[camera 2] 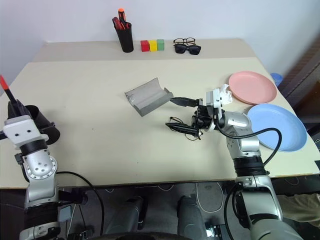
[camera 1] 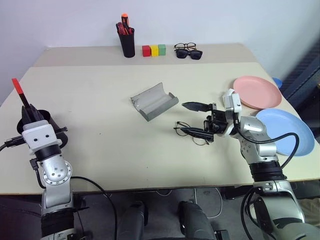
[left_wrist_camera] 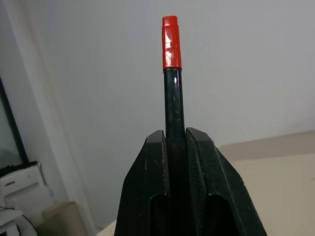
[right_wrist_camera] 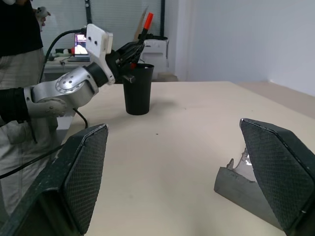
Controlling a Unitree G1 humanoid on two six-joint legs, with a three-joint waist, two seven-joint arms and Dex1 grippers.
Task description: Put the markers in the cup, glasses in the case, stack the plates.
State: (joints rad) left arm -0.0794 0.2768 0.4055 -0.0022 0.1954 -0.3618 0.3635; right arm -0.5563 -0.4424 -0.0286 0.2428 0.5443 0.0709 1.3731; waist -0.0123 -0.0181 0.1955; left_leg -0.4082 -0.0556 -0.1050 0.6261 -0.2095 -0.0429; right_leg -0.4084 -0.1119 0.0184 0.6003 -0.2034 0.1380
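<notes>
1. Here, at lower left of the frame, the left end effector stands clamped on a red-tipped marker above the cup.
2. Centre right, the right end effector, fingers wide apart, hovers above the glasses on the counter.
3. The open case lies at centre frame.

The beige table carries the glasses just beneath the right gripper, the open grey case beyond it. The pink plate and blue plate lie behind its wrist, the black cup beneath the left gripper
</notes>
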